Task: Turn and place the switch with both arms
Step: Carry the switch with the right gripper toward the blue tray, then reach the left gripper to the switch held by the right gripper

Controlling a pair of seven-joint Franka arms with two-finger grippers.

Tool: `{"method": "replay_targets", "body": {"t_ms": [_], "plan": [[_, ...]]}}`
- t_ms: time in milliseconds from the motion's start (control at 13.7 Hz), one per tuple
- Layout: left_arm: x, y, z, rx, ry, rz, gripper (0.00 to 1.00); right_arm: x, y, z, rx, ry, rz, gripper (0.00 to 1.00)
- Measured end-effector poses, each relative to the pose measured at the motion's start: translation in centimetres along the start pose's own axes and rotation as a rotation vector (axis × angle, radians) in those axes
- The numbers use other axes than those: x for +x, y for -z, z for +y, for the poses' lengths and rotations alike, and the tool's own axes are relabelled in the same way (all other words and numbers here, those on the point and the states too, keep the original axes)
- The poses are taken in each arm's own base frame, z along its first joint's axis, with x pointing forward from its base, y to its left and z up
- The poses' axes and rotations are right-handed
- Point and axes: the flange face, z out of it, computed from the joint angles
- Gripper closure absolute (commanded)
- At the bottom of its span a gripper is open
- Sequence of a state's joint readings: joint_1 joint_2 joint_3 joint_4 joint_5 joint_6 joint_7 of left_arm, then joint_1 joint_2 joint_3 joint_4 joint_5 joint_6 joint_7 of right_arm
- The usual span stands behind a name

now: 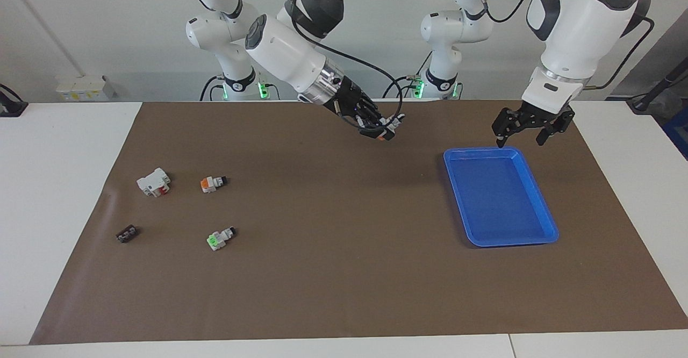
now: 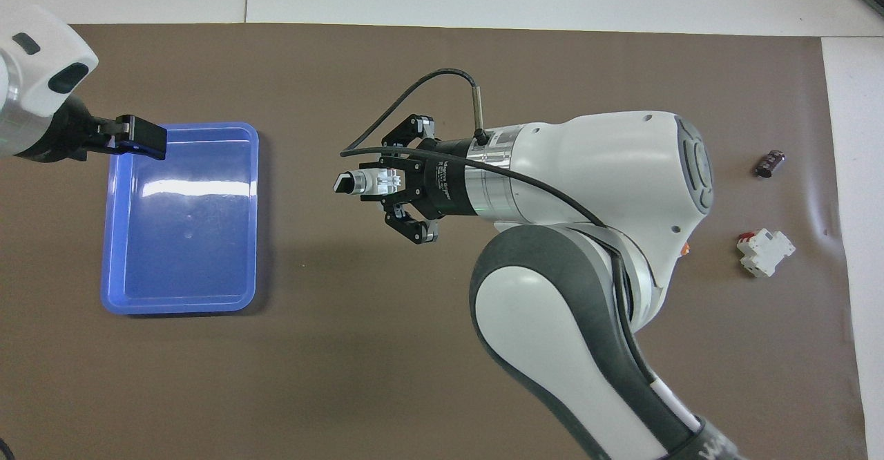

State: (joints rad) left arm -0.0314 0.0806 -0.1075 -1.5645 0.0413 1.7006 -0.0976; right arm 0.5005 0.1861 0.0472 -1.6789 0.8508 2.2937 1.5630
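My right gripper [image 1: 382, 130] is shut on a small white switch [image 1: 389, 133] with a dark tip and holds it in the air over the middle of the brown mat, its tip toward the blue tray [image 1: 542, 202]. In the overhead view the right gripper [image 2: 391, 184] has the switch [image 2: 356, 182] sticking out from its fingers. My left gripper [image 1: 528, 130] hangs open and empty over the tray's end farthest from the robots; it also shows in the overhead view [image 2: 138, 137]. Two more switches lie on the mat at the right arm's end, one orange-faced [image 1: 213, 183] and one green-faced [image 1: 220, 237].
A larger white block with red marks [image 1: 153, 181] lies beside the orange-faced switch and shows in the overhead view [image 2: 765, 251]. A small flat black piece [image 1: 127, 233] lies farther from the robots; it also shows in the overhead view [image 2: 770, 163]. The tray [image 2: 252, 225] holds nothing.
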Motion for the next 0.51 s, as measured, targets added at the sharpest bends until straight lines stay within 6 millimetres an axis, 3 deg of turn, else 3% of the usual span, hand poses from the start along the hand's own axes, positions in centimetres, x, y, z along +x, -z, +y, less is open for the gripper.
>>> {"method": "replay_targets", "body": {"t_ms": [510], "plan": [[0.64,-0.05,0.91,-0.061,-0.002,0.061,0.0,-0.21,0.43,-0.34,0.014,-0.011,-0.008,1.0]]}}
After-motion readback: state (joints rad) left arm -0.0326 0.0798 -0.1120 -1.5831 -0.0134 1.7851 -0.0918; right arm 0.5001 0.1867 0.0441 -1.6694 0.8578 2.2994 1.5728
